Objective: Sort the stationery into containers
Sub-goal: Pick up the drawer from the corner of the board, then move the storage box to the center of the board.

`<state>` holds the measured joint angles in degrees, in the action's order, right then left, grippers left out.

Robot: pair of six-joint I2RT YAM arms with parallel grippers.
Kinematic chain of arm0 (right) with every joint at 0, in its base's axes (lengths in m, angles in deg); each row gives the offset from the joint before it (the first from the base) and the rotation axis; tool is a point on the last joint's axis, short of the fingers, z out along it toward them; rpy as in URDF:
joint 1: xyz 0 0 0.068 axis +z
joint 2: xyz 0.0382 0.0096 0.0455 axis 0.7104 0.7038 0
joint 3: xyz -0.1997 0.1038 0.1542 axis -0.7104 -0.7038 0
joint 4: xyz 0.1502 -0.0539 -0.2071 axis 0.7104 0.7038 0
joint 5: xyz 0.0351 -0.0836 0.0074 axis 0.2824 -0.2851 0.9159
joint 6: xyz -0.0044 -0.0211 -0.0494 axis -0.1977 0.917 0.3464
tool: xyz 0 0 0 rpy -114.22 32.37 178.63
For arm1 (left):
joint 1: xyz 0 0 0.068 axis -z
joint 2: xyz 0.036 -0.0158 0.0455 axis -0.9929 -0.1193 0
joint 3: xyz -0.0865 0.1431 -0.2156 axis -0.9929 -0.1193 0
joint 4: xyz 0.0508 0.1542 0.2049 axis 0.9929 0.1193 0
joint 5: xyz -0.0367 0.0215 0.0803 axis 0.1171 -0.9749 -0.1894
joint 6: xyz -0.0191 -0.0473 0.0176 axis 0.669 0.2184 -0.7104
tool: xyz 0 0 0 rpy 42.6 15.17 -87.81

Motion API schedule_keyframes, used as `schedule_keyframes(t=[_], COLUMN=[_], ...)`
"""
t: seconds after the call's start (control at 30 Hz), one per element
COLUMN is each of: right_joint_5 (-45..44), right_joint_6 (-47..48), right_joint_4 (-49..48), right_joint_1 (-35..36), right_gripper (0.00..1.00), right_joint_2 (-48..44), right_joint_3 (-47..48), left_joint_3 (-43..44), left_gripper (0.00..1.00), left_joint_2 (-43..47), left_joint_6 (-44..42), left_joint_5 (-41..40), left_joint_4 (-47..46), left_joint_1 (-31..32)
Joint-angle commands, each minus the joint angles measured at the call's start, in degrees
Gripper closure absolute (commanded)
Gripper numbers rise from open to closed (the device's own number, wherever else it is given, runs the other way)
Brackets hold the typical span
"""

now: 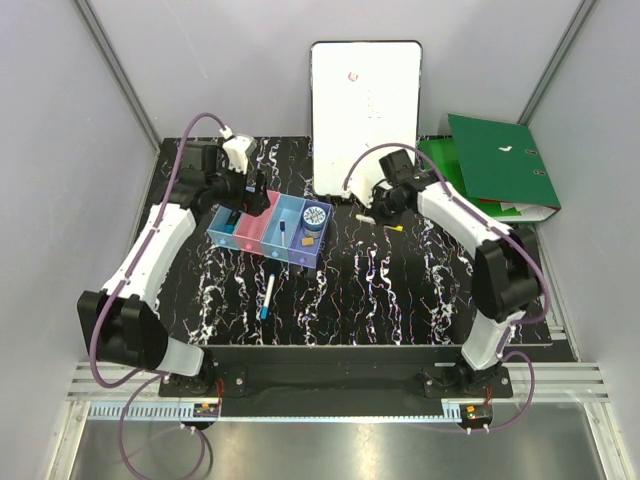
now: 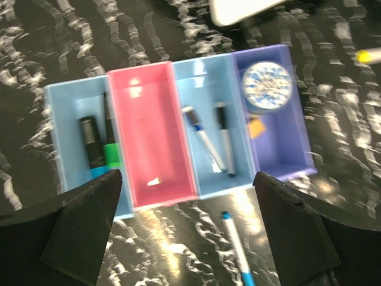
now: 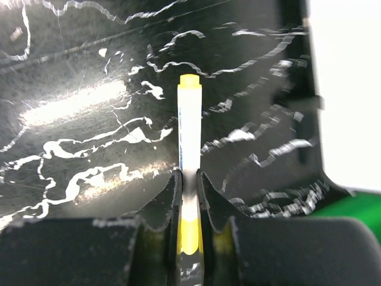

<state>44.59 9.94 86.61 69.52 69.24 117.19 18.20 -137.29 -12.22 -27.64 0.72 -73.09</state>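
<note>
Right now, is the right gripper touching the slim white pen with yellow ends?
Touching. In the right wrist view, the right gripper pinches the white pen, no gap.

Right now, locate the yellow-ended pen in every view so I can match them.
Top external: yellow-ended pen right of the bins.
Left wrist: blurred yellow tip at the upper right edge.
Right wrist: centre, clamped in the right pincer.
Shared landmark: the white board, in all three.

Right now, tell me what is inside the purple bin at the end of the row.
The purple bin holds a round blue tape roll and a small tan block. Whatever lies under the roll is covered.
</note>
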Motion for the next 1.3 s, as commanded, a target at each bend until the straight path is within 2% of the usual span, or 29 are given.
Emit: schedule_keyframes(t=[0.0, 0.13, 0.27, 0.37, 0.63, 0.8, 0.93, 1.07, 1.27], right_joint_5=[-2.74, -5.38, -7.23, -10.12, -15.93, -18.92, -21.46, -22.26, -22.00], right_joint_6=[-5.81, -8.01, -6.44, -4.94, -4.15, -4.41, -6.87, -9.24, -11.70], right_joint_4=[-5.37, -7.39, -8.71, -8.89, -8.89, -8.89, -8.80, -8.71, -8.71], right_joint_1=[0.27, 1.06, 3.69, 5.97, 9.76, 11.43, 12.14, 12.14, 12.40], right_gripper=[1.00, 1.00, 1.00, 1.00, 1.00, 1.00, 1.00, 1.00, 1.00], right_joint_2=[-9.51, -14.96, -21.54, -24.62, -28.85, -30.17, -30.09, -30.09, -28.94], right_joint_3=[-2.13, -2.84, -4.07, -4.60, -4.95, -5.39, -4.86, -5.04, -4.43], left_joint_3=[-1.35, -1.26, 0.58, 3.30, 7.70, 9.29, 9.11, 7.01, 4.02], left_gripper=[0.02, 0.04, 0.07, 0.07, 0.10, 0.11, 0.11, 0.11, 0.11], left_joint_2=[4.32, 4.50, 2.13, -1.21, -9.47, -13.25, -12.82, -9.40, -6.76], left_joint_6=[0.46, 3.62, 5.82, 11.26, 21.99, 27.70, 27.71, 22.62, 18.66], left_joint_5=[12.28, 18.35, 23.96, 26.51, 34.07, 36.99, 34.01, 29.17, 29.08], left_joint_4=[-1.63, -4.18, -10.05, -14.62, -28.25, -33.27, -35.12, -33.72, -29.41], left_joint_1=[-0.05, 1.18, 4.17, 7.50, 11.90, 12.43, 12.43, 11.82, 10.77])
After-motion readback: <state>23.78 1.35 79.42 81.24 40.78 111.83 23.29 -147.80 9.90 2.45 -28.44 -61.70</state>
